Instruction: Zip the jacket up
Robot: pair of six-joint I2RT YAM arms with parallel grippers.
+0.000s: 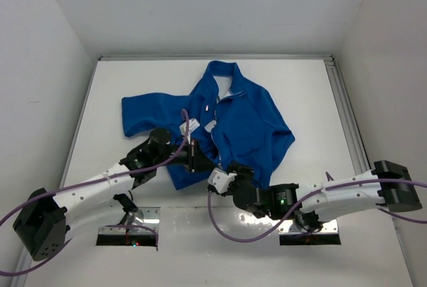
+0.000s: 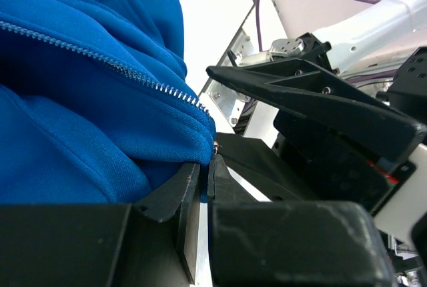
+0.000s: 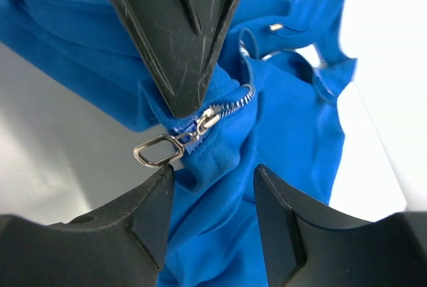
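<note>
While left gripper (image 2: 205, 181) clamps the jacket (image 1: 250, 123) hem, right gripper (image 3: 213, 175) gapes empty at the slider (image 3: 200, 125), well above the table; whole zip run undone.

Left fingers (image 2: 170, 197) pinched together, right fingers (image 3: 143, 220) spread apart, tips nearly meeting.

In the right wrist view the left gripper (image 3: 181, 100) covers part of the zipper (image 3: 235, 101) beside its slider (image 3: 200, 125), and the far end of the jacket (image 3: 287, 140) is blurred. From above, that gripper and the right gripper (image 1: 221, 181) hide the hem and the zipper's lower end. The left wrist view cuts the jacket off at its left and top edges.
</note>
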